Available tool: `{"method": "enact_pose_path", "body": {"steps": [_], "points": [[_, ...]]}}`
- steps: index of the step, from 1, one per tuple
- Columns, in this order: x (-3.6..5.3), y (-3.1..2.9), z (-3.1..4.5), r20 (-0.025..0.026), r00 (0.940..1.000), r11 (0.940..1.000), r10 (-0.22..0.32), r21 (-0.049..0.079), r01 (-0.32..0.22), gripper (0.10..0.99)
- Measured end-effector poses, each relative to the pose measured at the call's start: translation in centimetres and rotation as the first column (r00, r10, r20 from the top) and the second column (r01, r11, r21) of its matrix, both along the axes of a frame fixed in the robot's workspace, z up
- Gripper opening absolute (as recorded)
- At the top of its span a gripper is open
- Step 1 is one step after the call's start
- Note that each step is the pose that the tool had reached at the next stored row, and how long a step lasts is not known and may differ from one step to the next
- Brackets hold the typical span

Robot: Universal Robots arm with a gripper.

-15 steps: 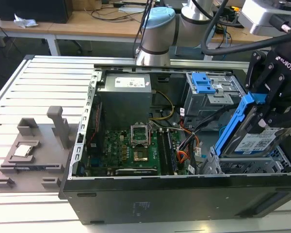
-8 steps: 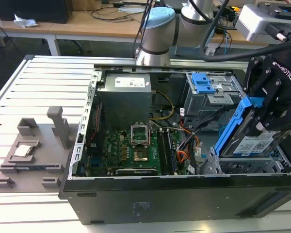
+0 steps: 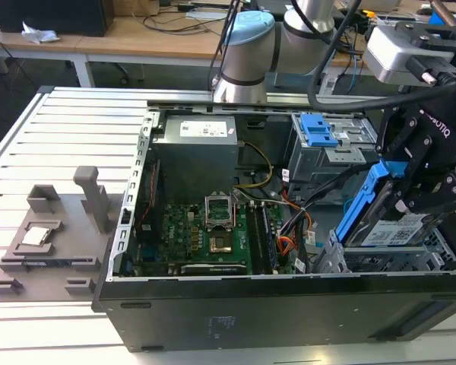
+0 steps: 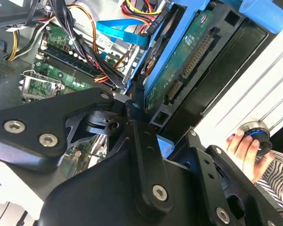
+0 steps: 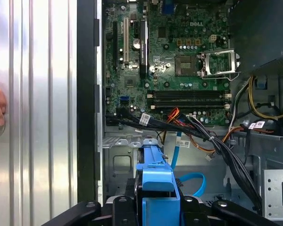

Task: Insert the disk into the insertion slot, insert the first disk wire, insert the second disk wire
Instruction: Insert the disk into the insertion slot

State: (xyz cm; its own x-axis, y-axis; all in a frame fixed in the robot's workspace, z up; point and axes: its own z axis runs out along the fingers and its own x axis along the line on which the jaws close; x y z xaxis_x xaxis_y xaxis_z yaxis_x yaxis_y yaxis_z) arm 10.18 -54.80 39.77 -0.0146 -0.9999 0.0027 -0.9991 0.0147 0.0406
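Slatted metal tabletop [image 3: 68,144] bearing an open computer case [image 3: 213,319]. Hand [image 3: 412,199], closed on the disk [image 3: 391,232], holds it tilted over the insertion slot [image 3: 342,262] at the exterior view's right end of the case; contact between them cannot be told. Motherboard [image 3: 213,236] lies beside the slot; a blue clip [image 3: 318,129] tops the taller cage [image 3: 342,148] behind.
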Motion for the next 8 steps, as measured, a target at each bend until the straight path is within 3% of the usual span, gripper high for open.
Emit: {"method": "enact_pose_path", "body": {"steps": [8], "points": [[0.0, 0.0, -0.85, -0.0001, 1.0, 1.0, 0.0, 0.0, 0.0, 0.365]]}}
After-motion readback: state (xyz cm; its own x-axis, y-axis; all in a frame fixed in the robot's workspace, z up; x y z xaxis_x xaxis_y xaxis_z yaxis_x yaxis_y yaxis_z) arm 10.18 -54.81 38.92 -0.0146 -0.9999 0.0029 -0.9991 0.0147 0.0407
